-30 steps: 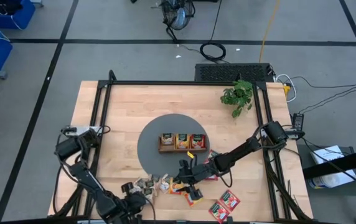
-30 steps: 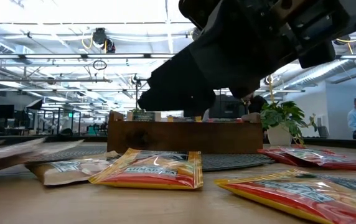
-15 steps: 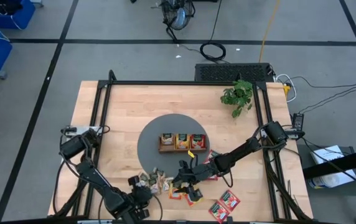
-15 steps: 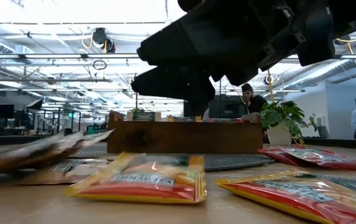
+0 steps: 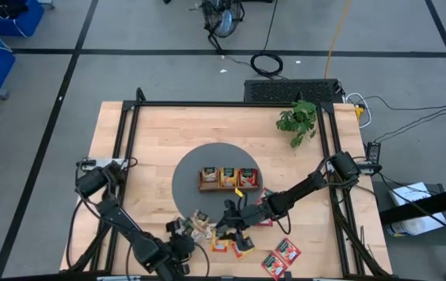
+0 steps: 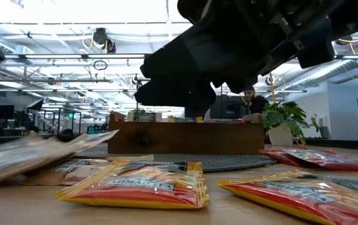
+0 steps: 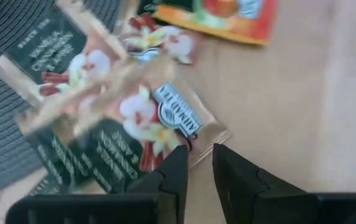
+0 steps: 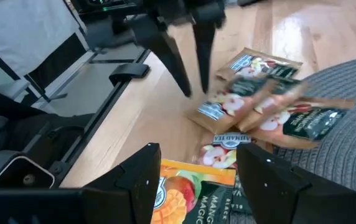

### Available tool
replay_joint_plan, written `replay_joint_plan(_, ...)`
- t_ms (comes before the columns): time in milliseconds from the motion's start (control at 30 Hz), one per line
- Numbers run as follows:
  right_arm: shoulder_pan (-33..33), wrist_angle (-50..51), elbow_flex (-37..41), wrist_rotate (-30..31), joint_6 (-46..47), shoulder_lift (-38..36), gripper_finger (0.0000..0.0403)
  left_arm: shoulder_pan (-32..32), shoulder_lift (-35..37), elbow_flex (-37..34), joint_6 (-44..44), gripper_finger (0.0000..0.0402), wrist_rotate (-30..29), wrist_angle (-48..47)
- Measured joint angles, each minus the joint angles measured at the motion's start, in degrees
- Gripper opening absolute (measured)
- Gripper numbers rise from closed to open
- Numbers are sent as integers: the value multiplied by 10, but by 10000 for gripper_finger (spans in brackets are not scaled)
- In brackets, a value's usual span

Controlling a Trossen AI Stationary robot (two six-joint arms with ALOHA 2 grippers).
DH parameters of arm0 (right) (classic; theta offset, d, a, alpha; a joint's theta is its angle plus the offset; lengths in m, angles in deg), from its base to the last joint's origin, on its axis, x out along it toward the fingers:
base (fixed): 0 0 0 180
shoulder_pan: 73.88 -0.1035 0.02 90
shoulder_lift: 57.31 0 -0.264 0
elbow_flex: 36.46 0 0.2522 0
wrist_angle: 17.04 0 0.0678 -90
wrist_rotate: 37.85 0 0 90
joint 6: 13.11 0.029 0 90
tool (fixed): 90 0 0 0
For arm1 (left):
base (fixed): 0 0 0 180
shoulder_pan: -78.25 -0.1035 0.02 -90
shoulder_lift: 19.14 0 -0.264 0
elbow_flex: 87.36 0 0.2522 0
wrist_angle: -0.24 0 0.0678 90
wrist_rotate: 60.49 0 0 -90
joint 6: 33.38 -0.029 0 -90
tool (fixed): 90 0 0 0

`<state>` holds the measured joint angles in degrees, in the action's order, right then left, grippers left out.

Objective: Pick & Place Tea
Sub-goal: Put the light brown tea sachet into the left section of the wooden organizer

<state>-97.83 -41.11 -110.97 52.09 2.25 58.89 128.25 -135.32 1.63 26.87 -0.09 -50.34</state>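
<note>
We saw the wooden tray (image 5: pixel 228 179) sitting on the round grey mat (image 5: pixel 190 173) near the middle of the table (image 5: pixel 161 136), its three compartments each holding upright sachets: one with a dark label on the left, an orange one in the middle, a red one on the right. The rest of the tea lay loose on the near side of the table. A cluster of beige-white sachets (image 5: pixel 198 225) overlapped one another at the mat's near edge, an orange sachet (image 5: pixel 221 243) lay just beside them, and a pair of red sachets (image 5: pixel 282 256) lay apart toward the right corner, with another red one (image 5: pixel 263 219) under the right arm. The left gripper (image 5: pixel 178 231) was low beside the beige-white pile; in its wrist view its fingers (image 7: pixel 178 169) stood narrowly apart, just short of the corner of a beige-white sachet (image 7: pixel 153 121), pinching nothing that we could make out. The right gripper (image 5: pixel 229 228) hovered over the orange sachet (image 8: pixel 187 190) with its fingers (image 8: pixel 144 171) about half open and nothing between them. From table height we noted an orange sachet (image 6: pixel 138 185) lying flat in front of the tray (image 6: pixel 185 137). A potted plant (image 5: pixel 298 119) stood at the far right of the table.
</note>
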Motion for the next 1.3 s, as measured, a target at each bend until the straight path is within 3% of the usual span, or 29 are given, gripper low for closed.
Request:
replay_joint_plan(433, 1, 11, 0, 0, -13, 0, 194, 20, 3, 4, 185, 81, 7, -146)
replay_joint_plan(900, 35, 70, 0, 36, 4, 0, 194, -46, 3, 4, 90, 81, -56, -141)
replay_joint_plan(1100, 55, 76, 0, -3, 1, 0, 194, -84, 3, -15, 56, 81, -42, -131)
replay_joint_plan(1300, 70, 79, 0, -42, 21, 0, 194, -105, 5, -57, 6, 81, -36, -37)
